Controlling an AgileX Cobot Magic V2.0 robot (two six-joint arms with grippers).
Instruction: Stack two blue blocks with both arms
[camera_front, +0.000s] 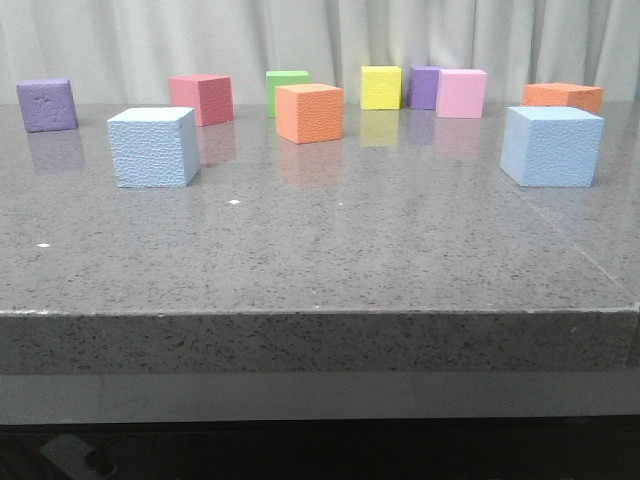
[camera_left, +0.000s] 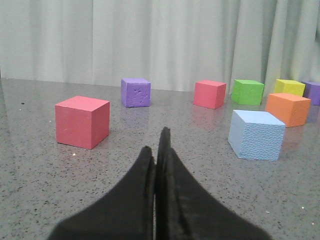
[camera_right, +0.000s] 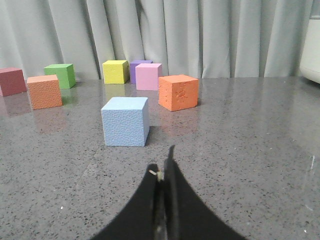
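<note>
Both pairs of our dark claw fingers are pressed together on nothing: left gripper, right gripper. Our grey speckled stone table carries everything. One pale sky-blue foam cube sits on our left side, its twin sky-blue foam cube far across on our right, well apart. Smaller coloured foam cubes, including an orange one, stand behind them.

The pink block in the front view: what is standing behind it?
A purple block stands just behind the pink block, toward its left side. The pink block covers the purple block's right edge, so whether they touch cannot be seen. Behind them hangs a grey curtain.
</note>
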